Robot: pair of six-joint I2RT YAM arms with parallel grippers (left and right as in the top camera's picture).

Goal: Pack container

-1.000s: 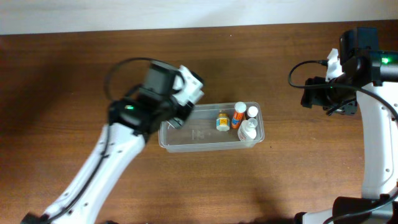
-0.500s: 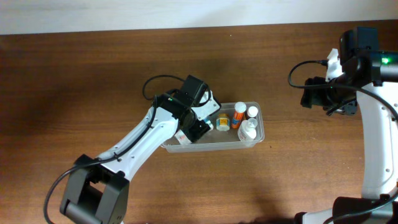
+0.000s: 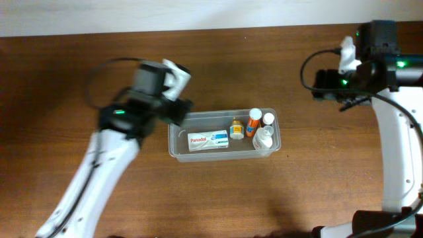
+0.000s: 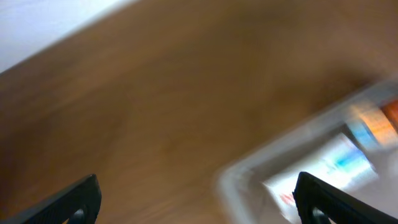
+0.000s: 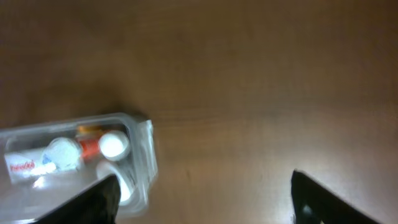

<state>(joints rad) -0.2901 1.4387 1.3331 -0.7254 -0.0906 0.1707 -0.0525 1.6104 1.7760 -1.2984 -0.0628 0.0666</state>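
clear glossy plastic container [image 3: 177, 147], wood-grain table [image 3: 79, 79]

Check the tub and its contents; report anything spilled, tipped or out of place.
Nothing stands out. The clear rectangular plastic tub sits flat on the wooden table; the white Panadol box lies flat inside, the small bottles cluster at its other end. No spill visible.

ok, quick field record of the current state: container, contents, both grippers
container: clear tub, mid-table, upright
contents: Panadol box lying flat in the left half; four small bottles clustered at the right end
left gripper: open, empty, off the tub's left end
right gripper: open, empty, over bare table, clear of the tub
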